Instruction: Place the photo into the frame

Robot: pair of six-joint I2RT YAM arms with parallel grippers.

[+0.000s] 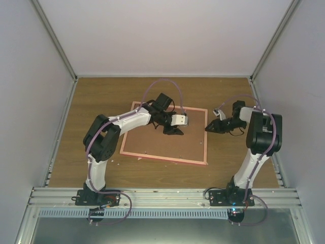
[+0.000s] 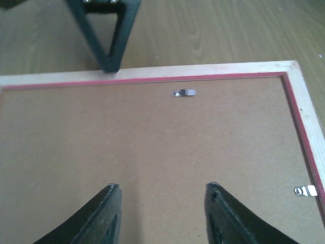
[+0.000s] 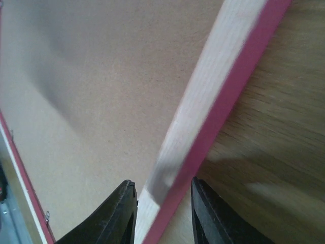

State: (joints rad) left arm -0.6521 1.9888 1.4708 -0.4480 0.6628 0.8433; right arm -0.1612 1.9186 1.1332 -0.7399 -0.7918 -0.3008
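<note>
Notably, our left gripper (image 2: 161,187) hung open above the board (image 2: 152,137); our right gripper (image 3: 162,182) straddled the frame (image 3: 208,101) edge, grip unclear.

Frame (image 1: 206,140): bright pink edge, pale bare-wood back.
Backing board (image 1: 162,145): plain brown, no pattern.
Table (image 1: 101,96): warm brown wood grain.
Clips (image 2: 184,93): silver.
My left pincer (image 2: 162,195): black.
My right pincer (image 3: 162,190): black.
My arms (image 1: 129,119): white and black.
Cables (image 1: 162,82): purple.

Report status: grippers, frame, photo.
Left gripper open, empty, over backing board. Right gripper astride right edge of frame, grip unconfirmed. Frame face down; photo not visible.
</note>
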